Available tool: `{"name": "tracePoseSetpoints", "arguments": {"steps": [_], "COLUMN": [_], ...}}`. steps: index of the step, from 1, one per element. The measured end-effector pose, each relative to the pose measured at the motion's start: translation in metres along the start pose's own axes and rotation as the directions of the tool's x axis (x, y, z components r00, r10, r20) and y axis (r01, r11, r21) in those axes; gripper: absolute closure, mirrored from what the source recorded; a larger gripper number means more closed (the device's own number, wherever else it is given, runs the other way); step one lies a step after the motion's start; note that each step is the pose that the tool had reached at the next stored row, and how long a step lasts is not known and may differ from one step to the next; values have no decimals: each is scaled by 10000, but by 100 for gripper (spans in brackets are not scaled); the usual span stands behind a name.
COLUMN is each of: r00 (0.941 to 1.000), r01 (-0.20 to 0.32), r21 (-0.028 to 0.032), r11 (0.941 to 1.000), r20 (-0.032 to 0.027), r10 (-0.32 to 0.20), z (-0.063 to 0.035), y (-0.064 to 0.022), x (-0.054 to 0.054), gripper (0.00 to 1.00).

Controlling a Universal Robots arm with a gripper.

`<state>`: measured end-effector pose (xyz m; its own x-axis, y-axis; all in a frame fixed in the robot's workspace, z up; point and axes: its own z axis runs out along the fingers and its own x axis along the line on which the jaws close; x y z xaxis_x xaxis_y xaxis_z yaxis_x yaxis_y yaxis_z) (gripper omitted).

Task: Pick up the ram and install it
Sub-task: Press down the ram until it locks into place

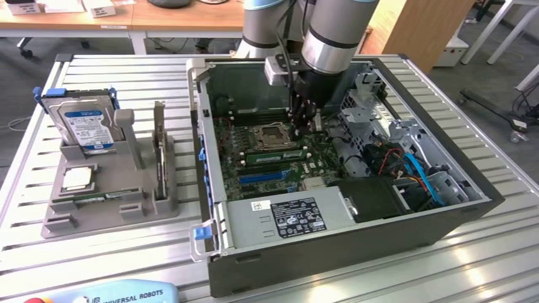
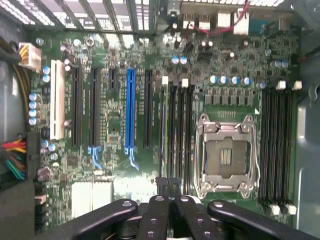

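Observation:
The ram (image 1: pixel 271 153) is a long green stick standing in a motherboard slot beside the silver CPU socket (image 1: pixel 271 134), inside the open computer case (image 1: pixel 337 243). In the wrist view the ram (image 2: pixel 163 125) shows edge-on as a thin line among the black memory slots. My gripper (image 1: pixel 306 121) reaches down into the case, just above the board near one end of that stick. Its black fingers (image 2: pixel 159 210) are pressed together, and the gripper (image 2: pixel 170 189) is shut with nothing visible between them.
A grey parts holder (image 1: pixel 110 208) on the slatted table at the exterior view's left carries a blue-labelled hard drive (image 1: pixel 82 123) and a small square processor chip (image 1: pixel 77 178). The case walls, drive cage (image 1: pixel 370 110) and power supply (image 1: pixel 286 218) crowd around the board.

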<state>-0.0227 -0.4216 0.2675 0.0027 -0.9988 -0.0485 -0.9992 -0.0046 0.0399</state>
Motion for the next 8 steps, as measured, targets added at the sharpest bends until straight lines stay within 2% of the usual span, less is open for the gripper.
{"name": "tracePoseSetpoints", "arguments": {"steps": [5, 8], "r00": [10000, 10000], "r01": [1, 0], "r21": [0, 0], "r11": [10000, 10000], "r20": [1, 0], "r10": [-1, 0], "z": [-5, -7], "y": [-154, -216], "x": [0, 1], "gripper": [90, 90]}}
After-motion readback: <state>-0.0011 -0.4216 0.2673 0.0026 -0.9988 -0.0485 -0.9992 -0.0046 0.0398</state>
